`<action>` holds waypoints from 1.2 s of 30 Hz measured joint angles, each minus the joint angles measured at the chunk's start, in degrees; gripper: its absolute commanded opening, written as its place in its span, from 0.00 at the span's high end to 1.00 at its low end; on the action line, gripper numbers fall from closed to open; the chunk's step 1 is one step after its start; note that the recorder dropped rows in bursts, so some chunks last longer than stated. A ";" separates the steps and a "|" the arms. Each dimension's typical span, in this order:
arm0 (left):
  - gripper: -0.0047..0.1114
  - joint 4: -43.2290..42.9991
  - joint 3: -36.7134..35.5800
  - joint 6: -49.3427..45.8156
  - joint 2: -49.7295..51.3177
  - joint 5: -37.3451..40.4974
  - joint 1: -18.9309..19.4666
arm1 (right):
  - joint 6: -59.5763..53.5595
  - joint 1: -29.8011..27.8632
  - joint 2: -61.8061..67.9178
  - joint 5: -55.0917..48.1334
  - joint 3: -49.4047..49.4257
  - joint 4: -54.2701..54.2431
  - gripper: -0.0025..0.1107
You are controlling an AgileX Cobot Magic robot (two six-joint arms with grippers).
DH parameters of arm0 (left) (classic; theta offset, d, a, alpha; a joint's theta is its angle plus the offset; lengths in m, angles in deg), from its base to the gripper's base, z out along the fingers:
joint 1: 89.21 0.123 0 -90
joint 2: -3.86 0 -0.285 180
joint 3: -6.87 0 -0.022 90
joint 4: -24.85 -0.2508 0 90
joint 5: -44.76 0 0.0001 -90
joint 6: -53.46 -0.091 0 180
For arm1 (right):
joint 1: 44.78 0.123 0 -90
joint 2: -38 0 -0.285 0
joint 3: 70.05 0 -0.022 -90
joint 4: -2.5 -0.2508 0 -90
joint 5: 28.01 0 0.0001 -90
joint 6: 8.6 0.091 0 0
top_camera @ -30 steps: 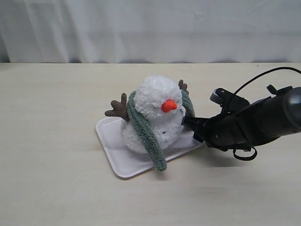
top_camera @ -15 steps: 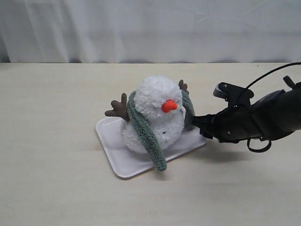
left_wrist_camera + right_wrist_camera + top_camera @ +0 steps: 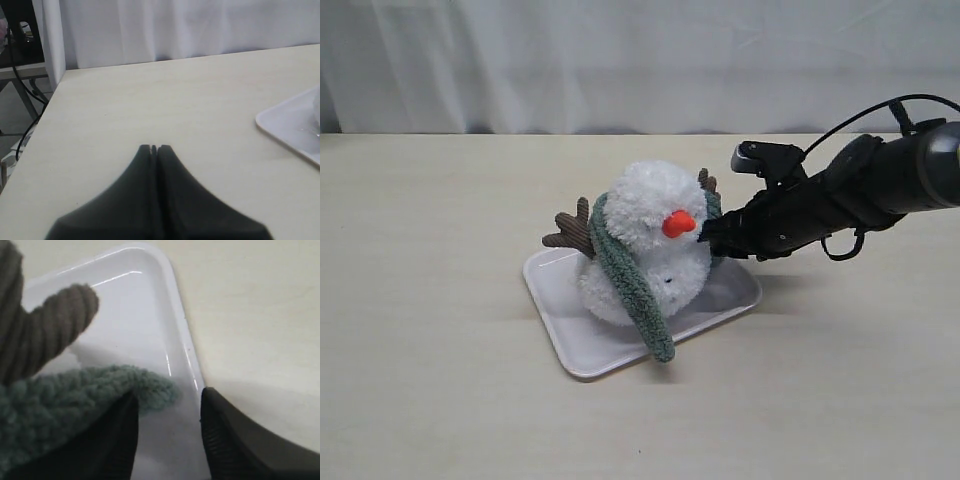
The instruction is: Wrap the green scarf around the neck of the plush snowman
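The plush snowman (image 3: 655, 215) sits on a pale tray (image 3: 570, 350), white and fluffy with an orange nose. The green scarf (image 3: 630, 285) lies over its shoulders behind the head. One end hangs down the front-left to the tray edge. The other end (image 3: 60, 405) comes down on the right beside a brown twig arm (image 3: 45, 325). My right gripper (image 3: 705, 238) is at the snowman's right side, level with the neck. In the right wrist view this gripper (image 3: 167, 405) is open; the scarf end pokes into the gap between the fingers, and tray shows in the rest of the gap. My left gripper (image 3: 154, 147) is shut over bare table.
The tray's rim (image 3: 182, 340) runs just beside my right fingers, with bare table beyond it. In the left wrist view a tray corner (image 3: 285, 127) lies off to one side. A white curtain (image 3: 640, 60) hangs behind the table's far edge.
My right gripper has risen from the tray's right edge and moved in toward the snowman's neck. The snowman and the front scarf end have not moved.
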 measured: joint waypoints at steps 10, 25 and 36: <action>0.96 0.00 0.00 0.00 0.00 0.00 0.00 | -5.89 0.02 0.00 -4.41 -0.29 10.84 0.63; 0.96 0.00 0.00 0.00 0.00 0.00 0.00 | -15.28 1.28 -6.51 -5.81 -0.29 10.99 0.63; 0.96 0.00 0.00 0.00 0.00 0.00 0.00 | -20.26 1.38 -7.37 -13.92 -0.29 10.07 0.63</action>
